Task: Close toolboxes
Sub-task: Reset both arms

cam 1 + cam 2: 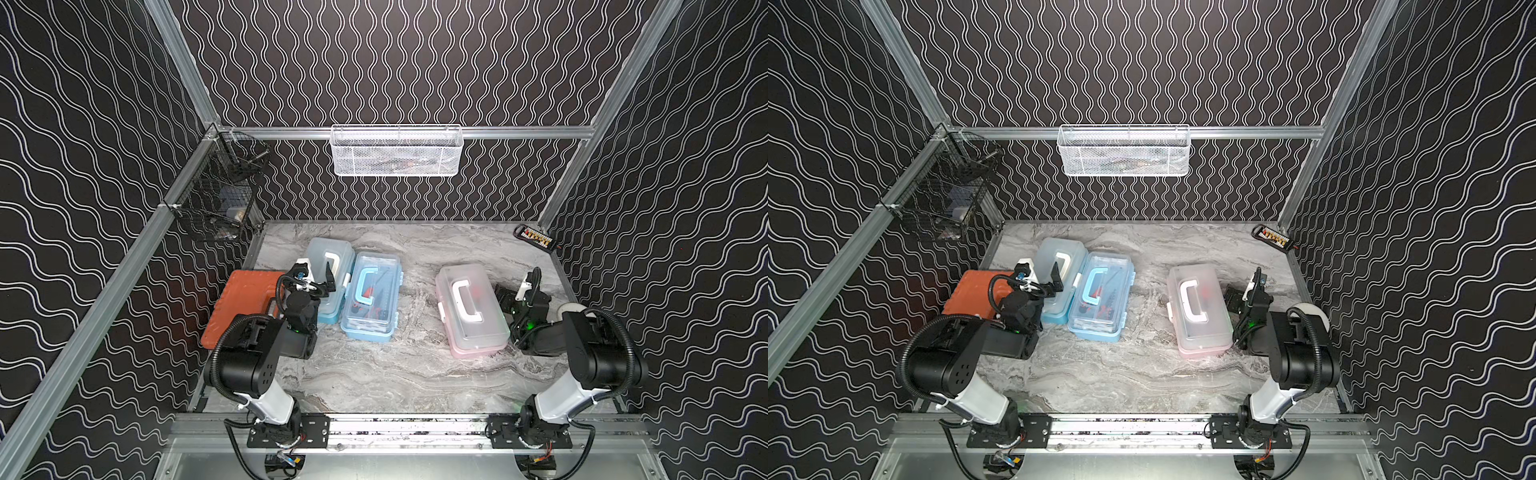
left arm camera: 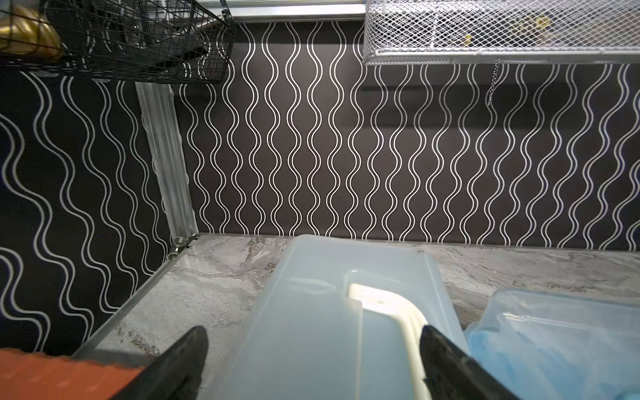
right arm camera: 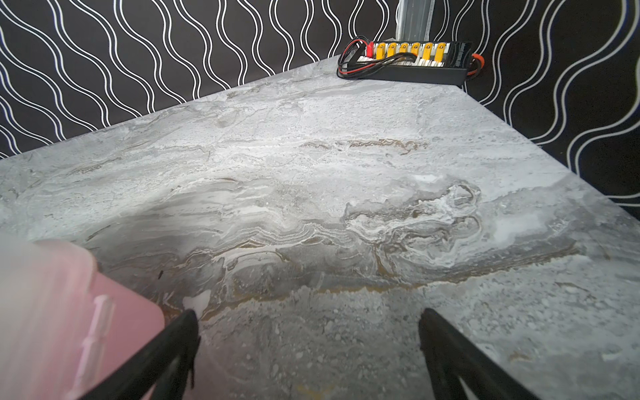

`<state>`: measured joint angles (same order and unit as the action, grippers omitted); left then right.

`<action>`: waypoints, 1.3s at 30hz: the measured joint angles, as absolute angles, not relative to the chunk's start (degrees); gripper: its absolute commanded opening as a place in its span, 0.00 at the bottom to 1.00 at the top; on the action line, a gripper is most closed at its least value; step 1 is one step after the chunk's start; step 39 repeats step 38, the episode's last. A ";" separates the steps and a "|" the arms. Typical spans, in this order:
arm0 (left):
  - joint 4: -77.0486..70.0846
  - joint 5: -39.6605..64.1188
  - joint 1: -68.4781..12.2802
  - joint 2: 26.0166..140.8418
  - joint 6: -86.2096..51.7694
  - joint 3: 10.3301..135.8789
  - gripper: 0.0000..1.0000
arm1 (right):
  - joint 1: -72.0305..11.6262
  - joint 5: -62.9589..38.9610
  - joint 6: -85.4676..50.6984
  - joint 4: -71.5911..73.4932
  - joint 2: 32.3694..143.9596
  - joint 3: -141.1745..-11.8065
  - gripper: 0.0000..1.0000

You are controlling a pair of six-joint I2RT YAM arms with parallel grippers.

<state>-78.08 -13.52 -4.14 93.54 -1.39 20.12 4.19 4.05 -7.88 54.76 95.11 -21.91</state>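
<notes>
- All three toolboxes sit on the table with their clear lids down, as far as both top views show, so I judge the task close to finished
- The left blue toolbox lies toward the back left, right beside the middle blue toolbox; the two look to be touching along their long sides
- The pink toolbox lies well apart from them, toward the right
- I cannot tell from these views whether any of the catches are snapped; that check, and a press where needed, is what I think is left
- My left gripper is spread wide and holds nothing; it sits over the left blue toolbox near the white handle, and I cannot tell whether it touches the lid
- My right gripper is also spread wide and empty, low over bare table just beside the pink toolbox
- The flat orange case lies at the left edge, partly hidden by my left arm; it is not part of this job
- The table is grey with marbled veins, flat and mostly bare at the front
- The walls are black with white wavy lines, held in a metal frame
- A white mesh basket hangs on the back rail, a black wire basket hangs in the back left corner, and a black connector strip lies in the back right corner
</notes>
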 measured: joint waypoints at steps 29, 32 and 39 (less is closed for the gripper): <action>-76.95 -18.33 -5.32 93.67 -1.39 20.93 0.99 | 3.77 4.67 -6.74 54.65 95.11 -22.35 0.99; -76.95 -18.39 -5.32 93.71 -1.39 20.95 0.99 | 3.75 4.67 -6.61 54.65 95.11 -22.37 1.00; -76.93 -18.52 -5.37 93.73 -1.39 20.97 0.99 | 3.75 4.67 -6.57 54.65 95.11 -22.37 0.99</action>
